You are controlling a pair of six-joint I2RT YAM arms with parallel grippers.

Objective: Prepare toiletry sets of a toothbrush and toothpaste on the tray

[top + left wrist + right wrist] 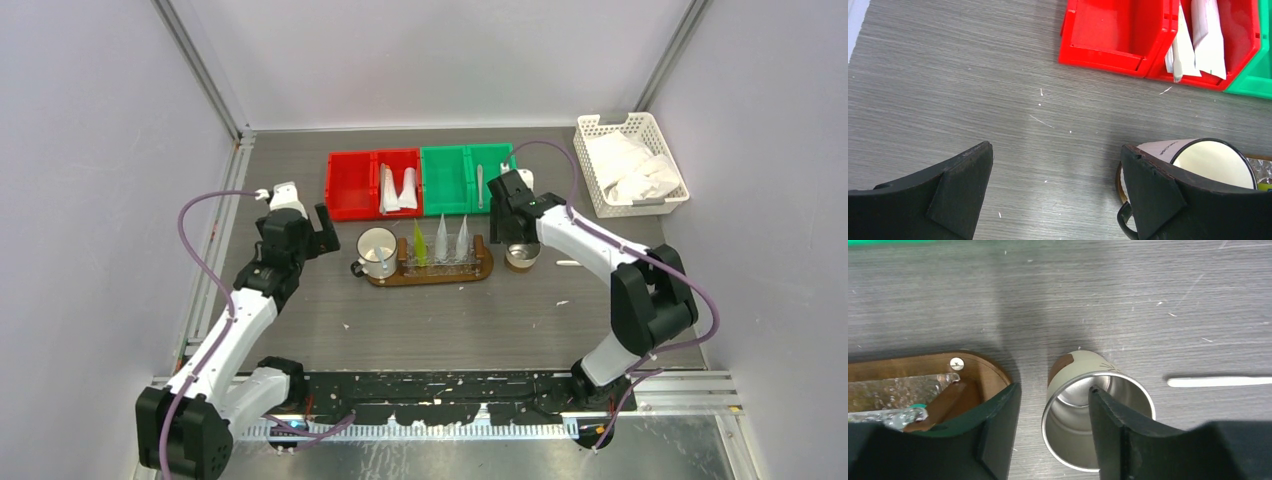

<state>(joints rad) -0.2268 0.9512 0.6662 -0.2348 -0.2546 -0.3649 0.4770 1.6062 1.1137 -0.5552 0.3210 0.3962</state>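
Near: left gripper (1056, 150) fingers spread wide, empty, over bare table (948, 90), white mug (1210, 162) just right. 
Own wrist view only: right gripper (1054, 390) fingers parted astride metal cup (1073, 375) rim, one inside, one outside, gap to wall, no grip. 
Right of cup, toothbrush (1218, 381) flat on table, off tray (978, 365). 
Top view only: three tubes (441, 240) upright on tray, one yellow-green. 
Beyond: red bins (350, 185), green bins (445, 175), basket (618, 122).

High rear camera surveys the whole worktop (450, 310); wrist cameras peer down closely, both catching the wooden tray (973, 365).
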